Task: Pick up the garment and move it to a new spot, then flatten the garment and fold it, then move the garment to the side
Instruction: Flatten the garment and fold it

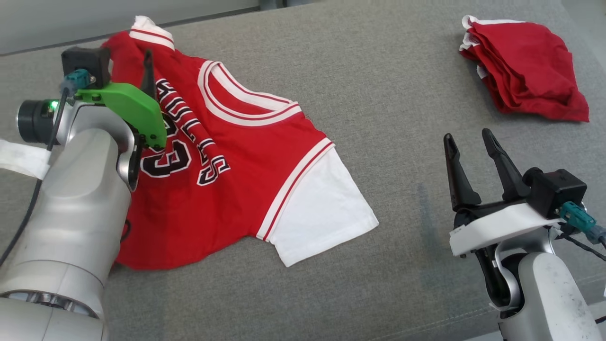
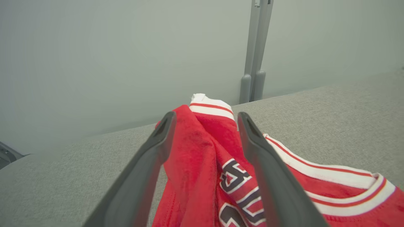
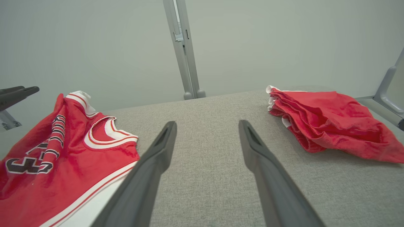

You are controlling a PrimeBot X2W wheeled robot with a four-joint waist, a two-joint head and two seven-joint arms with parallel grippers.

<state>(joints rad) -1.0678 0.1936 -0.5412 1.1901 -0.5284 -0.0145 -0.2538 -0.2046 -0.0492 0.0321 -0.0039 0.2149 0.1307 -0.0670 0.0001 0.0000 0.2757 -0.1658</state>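
Note:
The garment (image 1: 236, 156) is a red jersey with white sleeves, white trim and black lettering. It lies rumpled on the left of the grey padded surface (image 1: 402, 142). My left gripper (image 1: 135, 66) hovers over the jersey's far left part. In the left wrist view this gripper (image 2: 206, 118) is open, its fingers wide apart, and a raised ridge of the jersey (image 2: 195, 157) stands between them. My right gripper (image 1: 467, 137) is open at the lower right, well clear of the jersey, with nothing between its fingers. In the right wrist view the right gripper (image 3: 207, 124) points over bare surface, with the jersey (image 3: 79, 164) at the left.
A folded pile of red cloth with white edges (image 1: 525, 66) sits at the far right, also the pile (image 3: 328, 116) in the right wrist view. A grey wall and a metal post (image 3: 184, 47) stand behind the surface. A white strip (image 1: 19, 158) lies at the left edge.

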